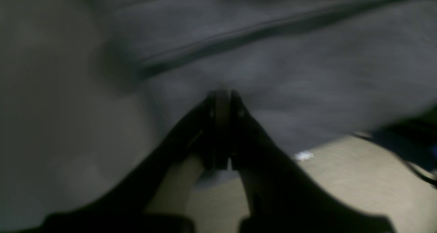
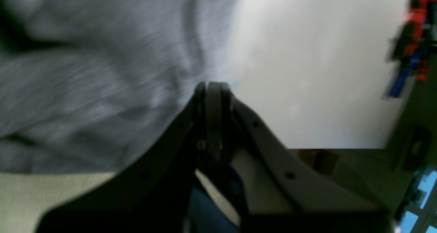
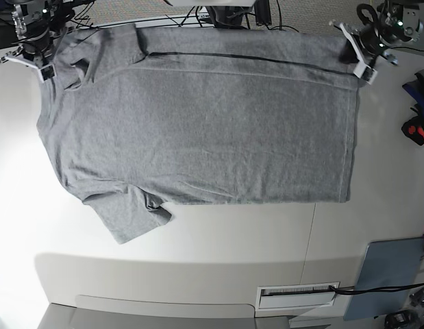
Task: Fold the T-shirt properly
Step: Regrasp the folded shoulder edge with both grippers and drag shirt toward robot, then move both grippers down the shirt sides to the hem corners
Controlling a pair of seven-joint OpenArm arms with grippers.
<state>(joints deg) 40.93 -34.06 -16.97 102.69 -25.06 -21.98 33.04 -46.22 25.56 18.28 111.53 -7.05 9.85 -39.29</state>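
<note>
One grey T-shirt lies spread flat across the far half of the white tabletop, one sleeve pointing toward the near edge. Left hand is clenched on the shirt's far corner at the hem end; right hand is clenched on the far shoulder end.

white table, grey T-shirt spread flat

The T-shirt is soft matt heathered grey cloth, the table smooth, slightly shiny white, and gripper fingers matt plastic.
</note>
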